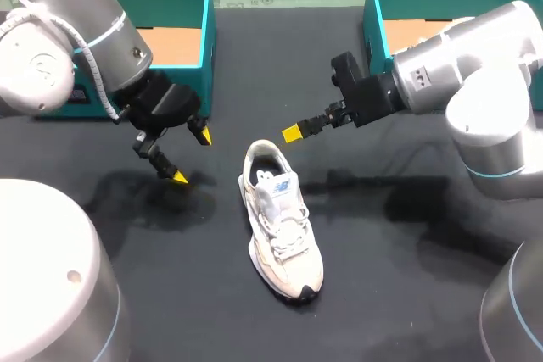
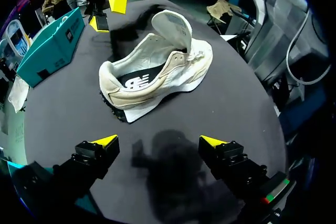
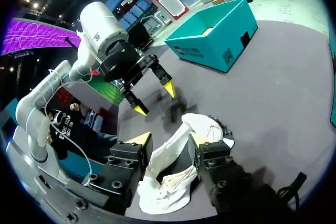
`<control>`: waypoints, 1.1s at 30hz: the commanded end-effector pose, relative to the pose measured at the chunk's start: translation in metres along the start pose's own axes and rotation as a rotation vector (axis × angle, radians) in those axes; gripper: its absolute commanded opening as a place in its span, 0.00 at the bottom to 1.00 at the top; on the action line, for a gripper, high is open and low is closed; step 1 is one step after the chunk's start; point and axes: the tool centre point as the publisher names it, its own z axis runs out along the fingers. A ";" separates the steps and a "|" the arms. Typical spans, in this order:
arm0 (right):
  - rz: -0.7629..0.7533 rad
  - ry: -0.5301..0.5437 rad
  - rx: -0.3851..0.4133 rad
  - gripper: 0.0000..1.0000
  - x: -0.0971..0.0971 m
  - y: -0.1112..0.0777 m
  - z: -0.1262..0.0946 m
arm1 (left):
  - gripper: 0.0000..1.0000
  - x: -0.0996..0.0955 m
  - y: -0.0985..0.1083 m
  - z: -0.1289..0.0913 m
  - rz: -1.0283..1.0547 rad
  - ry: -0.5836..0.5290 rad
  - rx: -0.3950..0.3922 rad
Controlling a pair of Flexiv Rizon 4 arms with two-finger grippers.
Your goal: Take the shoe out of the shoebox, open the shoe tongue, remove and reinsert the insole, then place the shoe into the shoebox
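Observation:
A cream shoe (image 1: 280,226) lies on the black table, heel toward the back, its tongue (image 2: 173,24) lifted. A dark insole (image 2: 139,80) with a white mark shows inside. My left gripper (image 1: 191,156) hangs open to the left of the heel, apart from the shoe (image 2: 157,72), with nothing between its yellow tips (image 2: 158,141). My right gripper (image 1: 293,131) hovers just above and right of the heel. In the right wrist view its fingers stand apart over the shoe (image 3: 165,182) without touching it (image 3: 169,140).
Two teal boxes stand at the back: one at the left (image 1: 208,40), (image 3: 215,40), one at the right (image 1: 373,14), (image 2: 50,51). Both show a cardboard-coloured inside. The black cloth around the shoe is bare.

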 end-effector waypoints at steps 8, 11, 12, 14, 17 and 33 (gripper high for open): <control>0.061 -0.173 0.066 0.47 0.019 0.011 -0.019 | 1.00 0.018 0.031 -0.052 0.045 0.025 -0.016; 0.096 -0.232 0.077 0.46 0.020 0.013 -0.019 | 1.00 0.019 0.039 -0.061 0.054 0.030 -0.027; 0.107 -0.252 0.083 0.46 0.020 0.013 -0.018 | 1.00 0.020 0.041 -0.064 0.057 0.032 -0.027; 0.130 -0.290 0.100 0.46 0.020 0.014 -0.015 | 1.00 0.022 0.046 -0.071 0.066 0.038 -0.034; 0.153 -0.344 0.120 0.46 0.024 0.017 -0.011 | 1.00 0.023 0.055 -0.081 0.071 0.041 -0.038; 0.213 -0.559 0.154 0.43 0.056 0.029 0.008 | 1.00 0.023 0.098 -0.127 0.114 0.076 -0.071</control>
